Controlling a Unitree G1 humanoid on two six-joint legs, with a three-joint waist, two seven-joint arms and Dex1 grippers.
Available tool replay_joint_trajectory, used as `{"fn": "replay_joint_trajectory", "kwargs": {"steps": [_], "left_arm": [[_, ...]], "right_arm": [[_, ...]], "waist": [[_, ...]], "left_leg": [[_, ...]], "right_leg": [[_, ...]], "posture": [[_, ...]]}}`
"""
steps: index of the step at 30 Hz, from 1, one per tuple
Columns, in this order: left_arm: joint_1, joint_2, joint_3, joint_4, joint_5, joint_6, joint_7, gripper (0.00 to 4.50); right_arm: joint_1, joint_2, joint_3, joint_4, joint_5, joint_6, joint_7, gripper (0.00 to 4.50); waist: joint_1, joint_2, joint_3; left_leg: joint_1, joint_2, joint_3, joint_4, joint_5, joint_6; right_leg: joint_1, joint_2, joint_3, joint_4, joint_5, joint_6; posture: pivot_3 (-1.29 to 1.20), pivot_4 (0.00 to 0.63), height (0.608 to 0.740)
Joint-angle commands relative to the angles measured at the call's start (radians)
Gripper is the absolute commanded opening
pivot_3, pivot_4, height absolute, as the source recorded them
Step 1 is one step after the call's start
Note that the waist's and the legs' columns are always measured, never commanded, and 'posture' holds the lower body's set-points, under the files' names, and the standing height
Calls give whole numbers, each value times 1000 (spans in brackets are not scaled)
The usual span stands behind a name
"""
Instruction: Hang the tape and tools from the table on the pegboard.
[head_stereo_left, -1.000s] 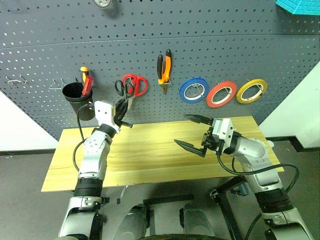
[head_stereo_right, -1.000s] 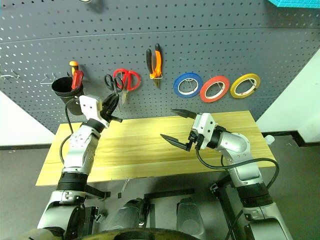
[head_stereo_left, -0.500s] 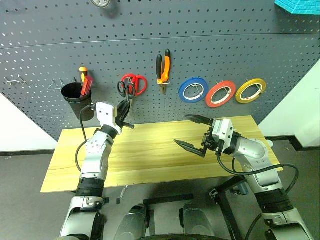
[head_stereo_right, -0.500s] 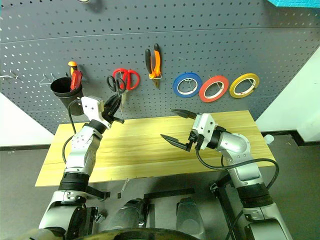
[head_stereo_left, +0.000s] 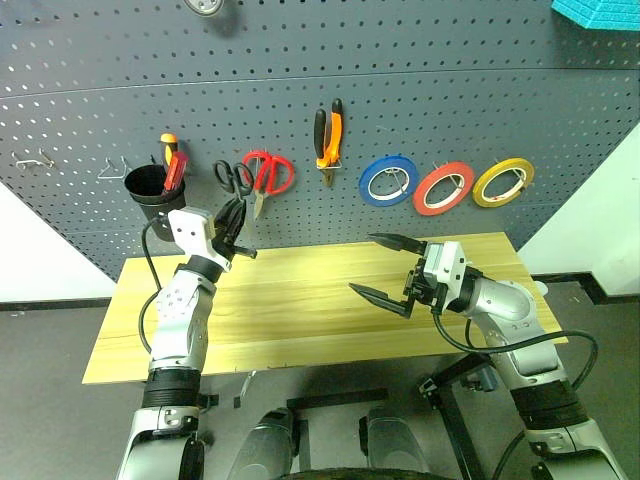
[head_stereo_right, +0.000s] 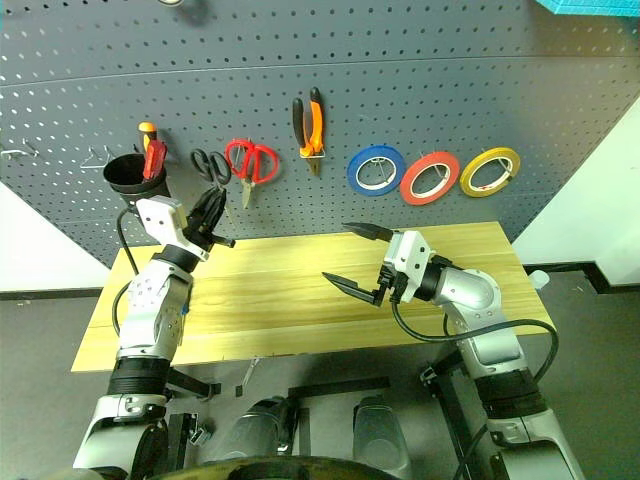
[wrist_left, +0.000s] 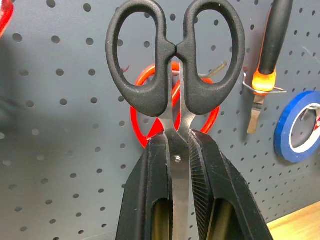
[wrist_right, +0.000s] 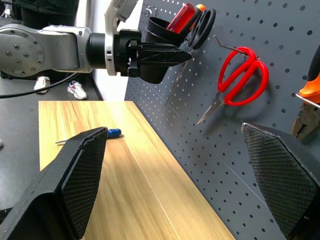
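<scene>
**Pegboard status: black-handled scissors in my left pincer**

The pegboard (head_stereo_left: 420, 100) spans the wall behind the worktop (head_stereo_left: 300, 300). The worktop surface is pale wood; in my right wrist view a blue-handled screwdriver (wrist_right: 107, 133) lies on it, near the far end.

Items on the pegboard, in size order:
- A black cup (head_stereo_left: 150, 186) holds a red-orange-handled tool (head_stereo_left: 174, 168).
- The red tape (head_stereo_left: 443, 188) hangs between a blue ring (head_stereo_left: 388, 179) and a yellow ring (head_stereo_left: 503, 181).
- The pliers (head_stereo_left: 328, 135) hang with orange-and-black handles upward.
- Red-handled scissors (head_stereo_left: 268, 174) hang just beside the black-handled scissors (wrist_left: 175, 75).

My left pincer (head_stereo_left: 232, 222) is pressed together on the blades of the black-handled scissors, handles raised against the pegboard, between the cup and the red-handled scissors.

My right pincer (head_stereo_left: 385, 268) is spread wide above the worktop, gripping nothing.
</scene>
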Motion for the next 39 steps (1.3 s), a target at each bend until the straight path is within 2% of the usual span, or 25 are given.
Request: {"fn": "replay_joint_trajectory", "kwargs": {"steps": [1,11,20,27,30,33,36,39], "left_arm": [[-33,12,-14,-4,32,-10,7,175],[-103,26,-45,122,124,20,45,175],[-85,39,-43,139,152,65,89,3043],[-6,90,-7,93,143,143,103,3043],[37,131,1,121,160,267,128,3043],[57,162,0,167,193,402,179,3579],[24,154,7,212,200,569,249,4470],[-39,144,41,278,175,720,300,4470]], "right_arm": [[-18,5,-16,-14,5,-25,2,4500],[-5,4,-20,-24,3,-24,-5,4500],[17,2,-27,-59,41,-6,7,4500],[41,-6,-38,-146,162,130,19,4500],[50,-9,-34,-163,158,144,17,4500],[58,-16,-18,-147,114,136,16,4500],[69,-27,2,-105,40,98,18,4500],[86,-28,14,-82,-1,71,20,4500]], "waist": [[0,0,0],[-1,0,-1],[-2,0,-1],[-2,0,-1],[-1,0,-1],[0,0,-1],[4,0,0],[11,0,0]], "left_leg": [[0,0,0,0,0,0],[0,0,0,0,0,0],[0,0,0,0,0,0],[0,1,0,-1,0,0],[0,1,0,-1,0,0],[0,1,-1,0,0,0],[0,1,-1,0,0,0],[0,1,-1,0,0,0]], "right_leg": [[0,0,0,0,0,0],[1,0,0,0,0,0],[1,0,0,0,0,0],[0,0,0,0,0,0],[-3,0,0,0,0,0],[-3,0,0,1,0,0],[-3,0,0,1,0,0],[-3,0,0,1,0,0]], "posture": [[-130,56,740],[-141,56,740],[-140,70,740],[-140,81,740],[-138,88,740],[-138,88,740],[-121,108,740],[-121,115,740]]}}
